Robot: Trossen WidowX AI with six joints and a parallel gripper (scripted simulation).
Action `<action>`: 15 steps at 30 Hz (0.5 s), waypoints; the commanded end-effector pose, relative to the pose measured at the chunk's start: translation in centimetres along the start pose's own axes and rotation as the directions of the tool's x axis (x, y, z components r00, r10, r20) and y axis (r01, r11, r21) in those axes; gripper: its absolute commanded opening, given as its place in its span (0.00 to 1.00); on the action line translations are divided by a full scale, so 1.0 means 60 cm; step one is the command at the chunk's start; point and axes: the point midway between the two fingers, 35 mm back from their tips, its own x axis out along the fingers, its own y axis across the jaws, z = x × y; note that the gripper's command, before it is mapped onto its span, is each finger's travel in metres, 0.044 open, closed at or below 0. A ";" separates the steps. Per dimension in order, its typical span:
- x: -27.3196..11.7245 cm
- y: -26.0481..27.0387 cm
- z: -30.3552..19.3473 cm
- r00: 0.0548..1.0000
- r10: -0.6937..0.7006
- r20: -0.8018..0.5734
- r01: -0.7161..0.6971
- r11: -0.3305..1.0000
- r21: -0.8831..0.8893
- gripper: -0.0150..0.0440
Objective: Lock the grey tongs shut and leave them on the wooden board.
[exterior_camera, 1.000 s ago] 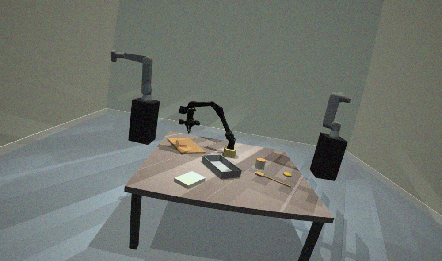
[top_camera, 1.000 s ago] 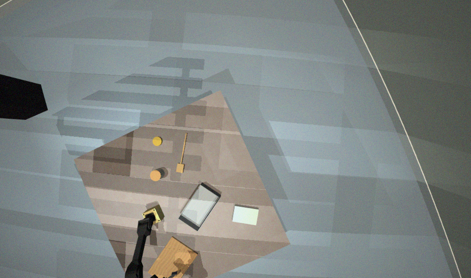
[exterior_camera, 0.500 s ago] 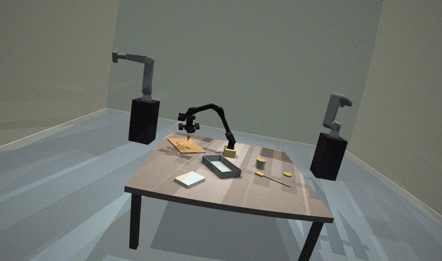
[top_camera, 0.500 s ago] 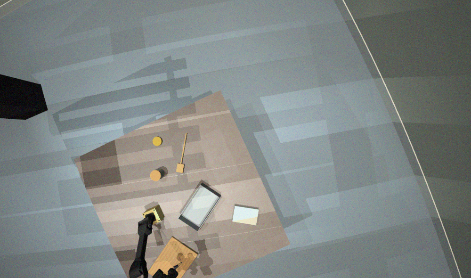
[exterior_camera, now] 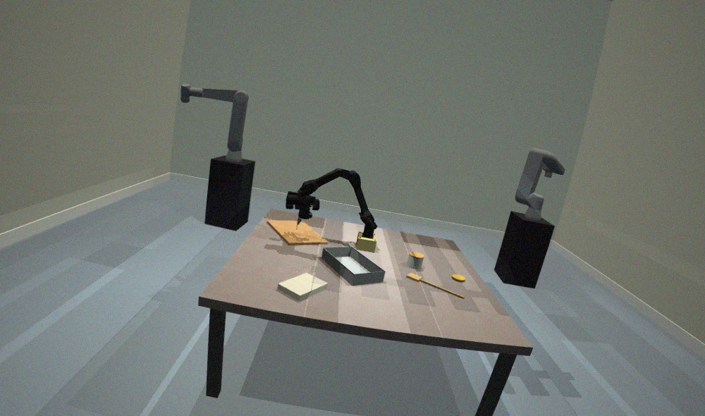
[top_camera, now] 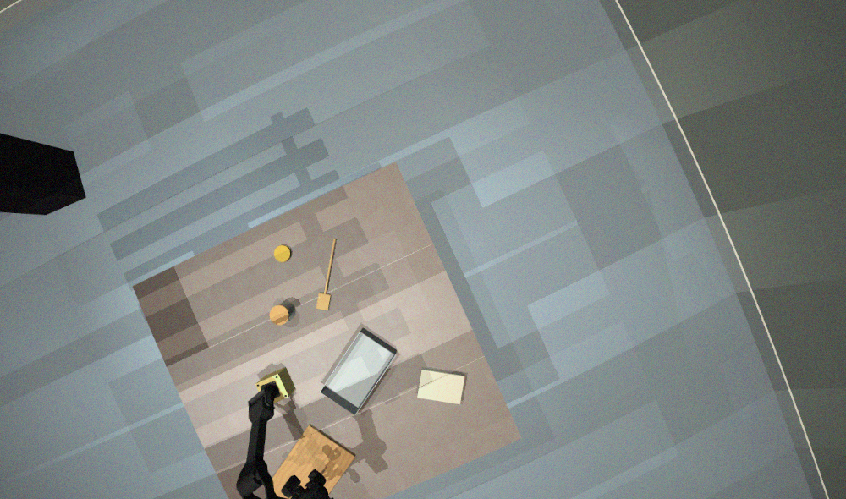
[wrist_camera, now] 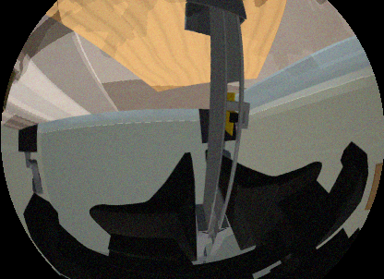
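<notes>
Arching over wooden board (top_camera: 298, 463) (exterior_camera: 291, 233) (wrist_camera: 152, 46), arm (top_camera: 256, 437) (exterior_camera: 340, 173) holds gripper (exterior_camera: 305, 213) (wrist_camera: 198, 156) low, pinched narrowly on grey tongs (exterior_camera: 299, 221) (wrist_camera: 218, 92).

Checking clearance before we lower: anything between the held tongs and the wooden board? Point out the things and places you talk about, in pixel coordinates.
Nothing visible. The gripper (wrist_camera: 198, 156) is shut on the grey tongs (wrist_camera: 218, 111) (exterior_camera: 299, 221), above the wooden board (top_camera: 312, 453) (exterior_camera: 291, 229) (wrist_camera: 152, 42). The roasting tin (top_camera: 324, 392) (exterior_camera: 368, 278) stands off to the side. Whether the tongs touch the board, I can't tell.
</notes>
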 end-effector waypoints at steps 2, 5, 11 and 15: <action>-0.021 0.000 -0.011 0.992 -0.040 -0.123 0.044 0.998 0.035 0.00; -0.022 0.000 -0.011 0.991 -0.041 -0.128 0.046 0.998 0.036 0.00; -0.022 0.000 -0.011 0.991 -0.041 -0.128 0.046 0.998 0.036 0.00; -0.022 0.000 -0.011 0.991 -0.041 -0.128 0.046 0.998 0.036 0.00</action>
